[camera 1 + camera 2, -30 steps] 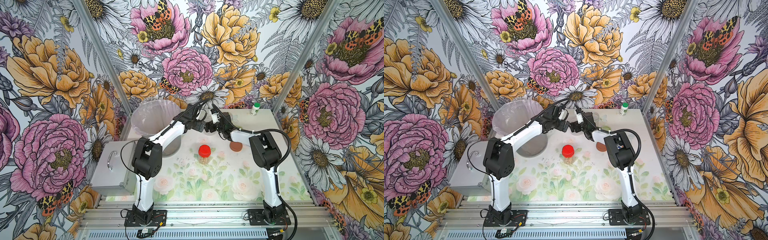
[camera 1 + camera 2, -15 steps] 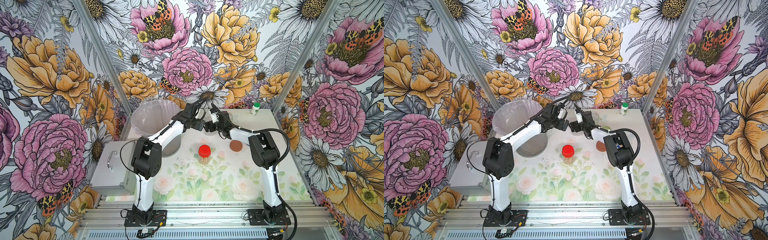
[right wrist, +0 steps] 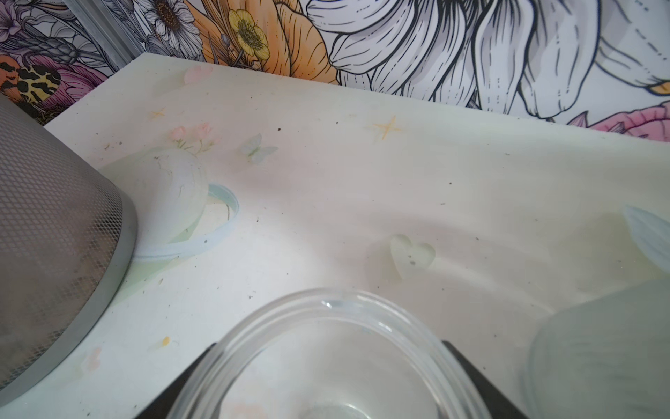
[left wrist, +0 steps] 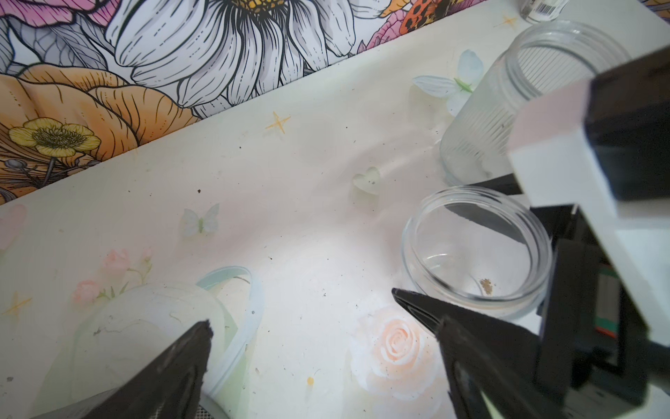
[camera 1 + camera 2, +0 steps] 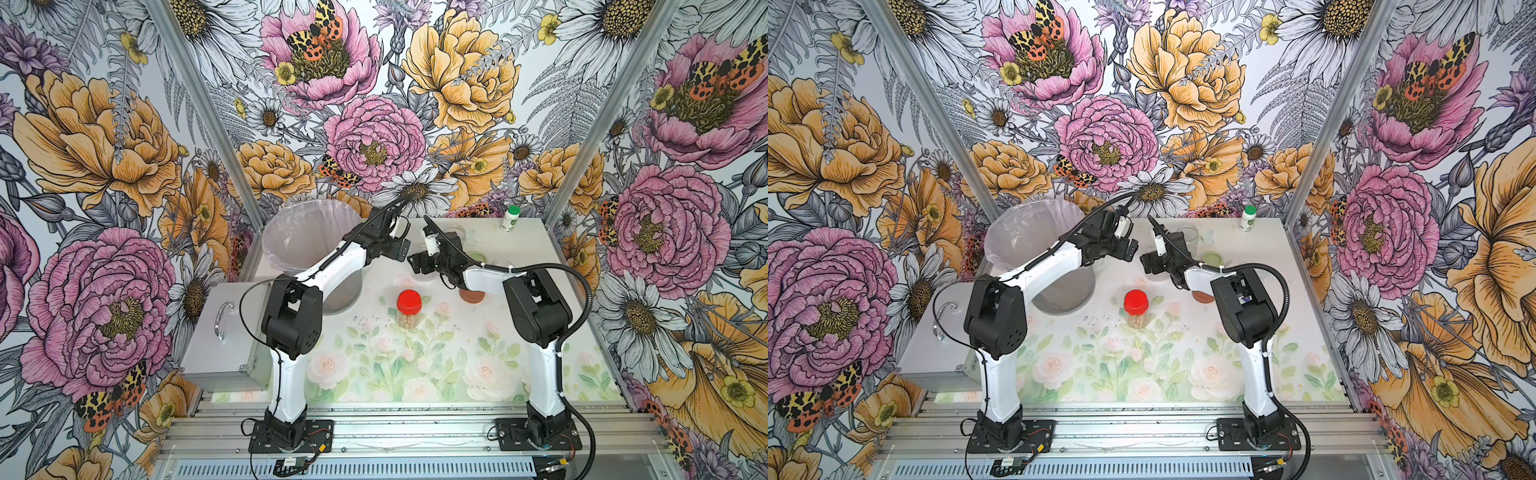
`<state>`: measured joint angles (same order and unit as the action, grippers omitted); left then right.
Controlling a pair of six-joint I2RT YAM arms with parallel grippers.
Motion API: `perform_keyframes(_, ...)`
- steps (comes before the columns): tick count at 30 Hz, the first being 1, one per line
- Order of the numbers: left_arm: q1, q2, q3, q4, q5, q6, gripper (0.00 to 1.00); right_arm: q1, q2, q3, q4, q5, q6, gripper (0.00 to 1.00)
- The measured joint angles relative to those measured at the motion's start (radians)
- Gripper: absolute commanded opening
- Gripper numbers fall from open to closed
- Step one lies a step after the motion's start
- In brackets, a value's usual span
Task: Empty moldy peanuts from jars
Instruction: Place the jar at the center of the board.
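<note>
My right gripper (image 3: pixel 331 377) is shut on an open, lidless clear jar (image 3: pixel 326 301), one black finger on each side of it. That jar (image 4: pixel 475 254) holds only a brown crumb. My left gripper (image 4: pixel 302 315) hangs open right beside it, with bare tabletop between its fingers. In both top views the two grippers (image 5: pixel 401 249) (image 5: pixel 417 264) meet at the back middle. A second open, empty jar (image 4: pixel 507 109) stands just behind. A red-lidded jar (image 5: pixel 409 309) stands mid-table with peanuts (image 5: pixel 409 323) inside.
A brown lid (image 5: pixel 471 296) lies partly under my right forearm, and a light green lid (image 5: pixel 1212 258) behind it. The lined bucket (image 5: pixel 307 232) stands at the back left, its mesh wall (image 3: pixel 54 235) close by. A white bottle (image 5: pixel 510 218) is in the back right corner, a metal box (image 5: pixel 224 336) at the left.
The right arm has sunk a little with the jar and now covers part of the brown lid. The left gripper has stayed open beside it.
</note>
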<state>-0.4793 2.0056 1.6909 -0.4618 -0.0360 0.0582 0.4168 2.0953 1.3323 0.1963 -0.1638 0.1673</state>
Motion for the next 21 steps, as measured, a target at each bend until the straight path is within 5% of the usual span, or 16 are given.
perform_keyframes(12,-0.002,-0.013,-0.021,0.031,0.000,-0.008,0.99,0.068,-0.119,-0.147,-0.022,0.119,0.049,0.61)
perform_keyframes(21,-0.003,-0.032,-0.046,0.047,0.000,-0.008,0.99,0.081,-0.227,-0.399,0.214,0.159,0.085,0.61)
